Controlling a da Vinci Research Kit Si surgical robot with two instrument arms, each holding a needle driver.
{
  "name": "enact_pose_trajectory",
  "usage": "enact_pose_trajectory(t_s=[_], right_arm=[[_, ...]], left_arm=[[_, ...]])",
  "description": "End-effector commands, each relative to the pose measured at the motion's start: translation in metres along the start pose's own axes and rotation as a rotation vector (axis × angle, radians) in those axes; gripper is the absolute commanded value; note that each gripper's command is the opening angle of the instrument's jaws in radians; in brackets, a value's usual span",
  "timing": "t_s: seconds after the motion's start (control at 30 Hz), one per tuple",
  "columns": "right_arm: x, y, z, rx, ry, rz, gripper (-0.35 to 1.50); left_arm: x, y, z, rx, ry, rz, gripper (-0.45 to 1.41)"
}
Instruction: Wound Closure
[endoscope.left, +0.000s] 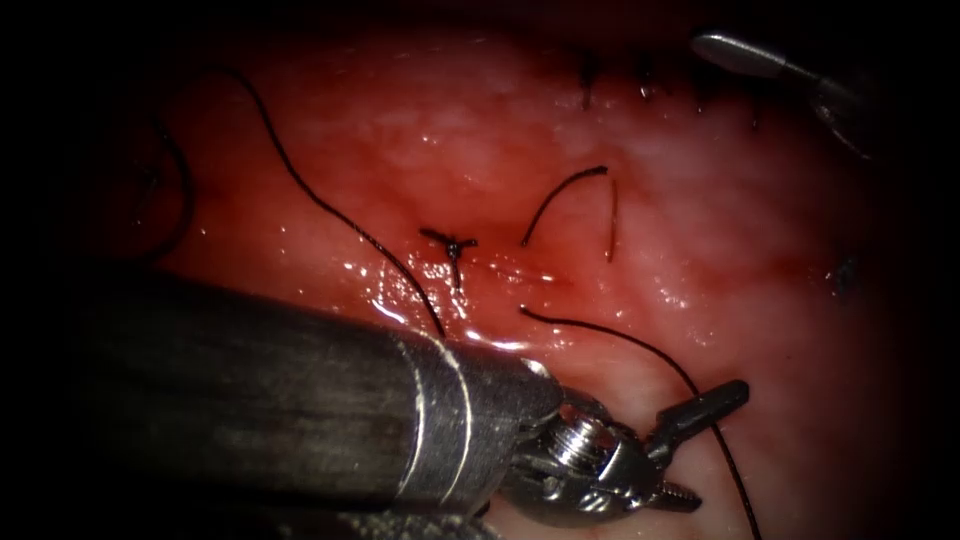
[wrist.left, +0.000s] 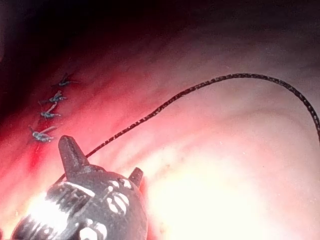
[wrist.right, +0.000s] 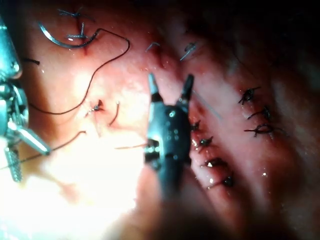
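My left tool (endoscope.left: 697, 448) comes in low from the left, its jaws open over the tissue (endoscope.left: 420, 140) and holding nothing. Thread (endoscope.left: 640, 345) runs past its upper jaw (endoscope.left: 712, 403) and arcs away from the jaws (wrist.left: 102, 167) in the left wrist view, thread (wrist.left: 240, 76). My right tool (endoscope.left: 745, 55) hovers at the far upper right. Its jaws (wrist.right: 170, 85) are open and hold nothing. The curved needle (wrist.right: 57, 41) lies on the tissue away from both tools, with thread (wrist.right: 107, 55) trailing from it.
A tied knot (endoscope.left: 453, 243) sits mid-tissue, with a short arc of thread (endoscope.left: 565, 190) to its right. A row of finished stitches (endoscope.left: 640, 85) runs along the far edge, stitches (wrist.right: 255, 112). Wet red fluid (endoscope.left: 530, 285) glistens by the left shaft (endoscope.left: 250, 400).
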Motion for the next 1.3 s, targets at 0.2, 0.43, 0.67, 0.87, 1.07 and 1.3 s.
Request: enact_pose_trajectory(t_s=[0.2, 0.43, 0.67, 0.87, 1.07, 1.3], right_arm=[[-0.0010, -0.0009, 0.0018, 0.011, 0.007, -0.008, 1.31], [-0.0012, -0.0009, 0.0019, 0.012, 0.005, -0.010, 1.31], [-0.0012, -0.0009, 0.0019, 0.012, 0.005, -0.010, 1.31], [-0.0013, -0.0009, 0.0019, 0.012, 0.005, -0.011, 1.31], [-0.0013, -0.0010, 0.0019, 0.013, 0.006, -0.011, 1.31], [-0.0009, -0.0053, 0.0020, 0.339, 0.005, -0.118, 1.21]], left_arm=[[0.0013, 0.0006, 0.0008, -0.034, 0.123, 0.043, 0.32], [0.0041, 0.0013, 0.0010, -0.061, 0.197, 0.100, 0.41], [0.0047, 0.0021, 0.0010, -0.065, 0.211, 0.127, 0.26], [0.0057, 0.0026, 0.0012, -0.065, 0.222, 0.174, -0.35], [0.0051, 0.0011, -0.0009, -0.079, 0.231, 0.233, -0.45], [0.0026, -0.0024, -0.0057, -0.102, 0.249, 0.216, -0.45]])
